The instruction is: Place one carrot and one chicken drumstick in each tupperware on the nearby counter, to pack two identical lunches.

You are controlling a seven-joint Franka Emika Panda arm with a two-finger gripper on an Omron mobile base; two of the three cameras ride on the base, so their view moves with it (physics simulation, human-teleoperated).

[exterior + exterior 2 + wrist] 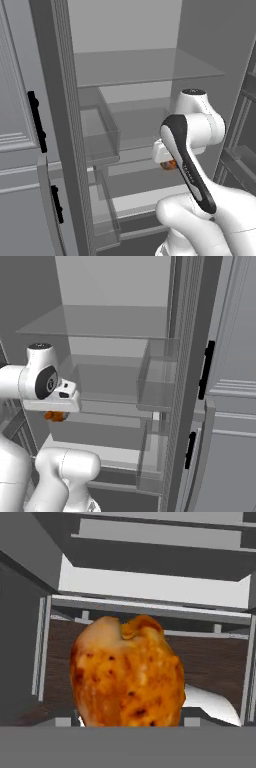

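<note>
Chicken drumstick (127,672) fills the middle of my hand view, golden brown with dark spots, right up close to my hand. In the left base view just a small orange bit of it (169,164) peeks out under my white wrist, and in the right base view I see it (55,416) under my hand too. My gripper (56,415) looks clamped on the drumstick, though my fingertips are hidden behind the meat.

My hand is in front of an open fridge. A glass shelf (145,67) spreads wide above it at 12 o'clock, with lots of room between. Clear door bins (100,135) sit at 9 o'clock in the left base view, well apart from my hand. Lower shelves are just below it.

Past the drumstick, in my hand view, I see shelf edges and something dark brown, but I cannot tell what that is.
</note>
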